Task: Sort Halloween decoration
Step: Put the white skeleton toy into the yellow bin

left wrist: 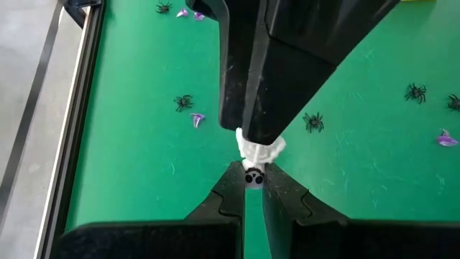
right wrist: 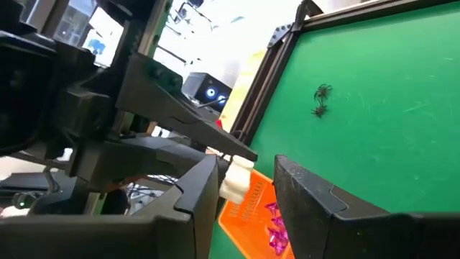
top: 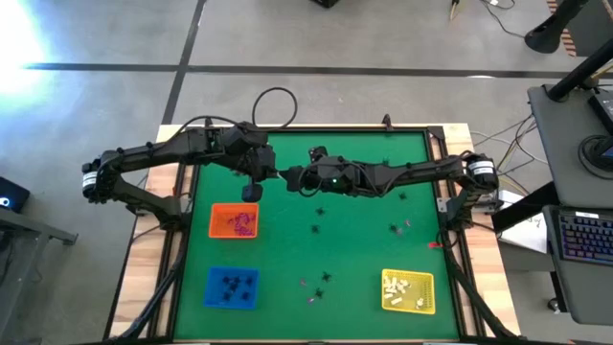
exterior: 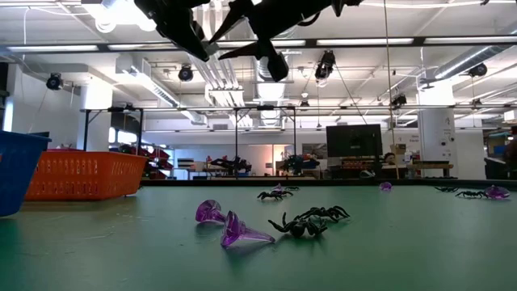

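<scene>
A small white trinket [left wrist: 259, 151] with black eyes hangs in the air above the green table's [top: 364, 249] far-left part. My left gripper [left wrist: 252, 173] is shut on it, reaching in from the left [top: 275, 173]. My right gripper [right wrist: 246, 162] comes from the right [top: 289, 177]. It is open, with one finger on each side of the white trinket [right wrist: 236, 180]. Black spiders [exterior: 311, 222] and purple hats [exterior: 230, 228] lie loose on the table. My left gripper pinches the trinket's dark-eyed end [left wrist: 253, 178] between its two fingertips. The fingers slant down from the table's left. The white ribbed part [left wrist: 261, 148] sticks out past them, lifted clear of the table. My right gripper has the trinket close beside one finger [right wrist: 208, 180]; whether they touch I cannot tell.
Three trays stand on the table: an orange one [top: 218, 209] with purple pieces, a blue one [top: 215, 299] with black spiders, a yellow one [top: 427, 307] with white pieces. Loose spiders [top: 320, 213] and purple bits [top: 397, 228] dot the middle. A raised frame [top: 445, 192] rims the table.
</scene>
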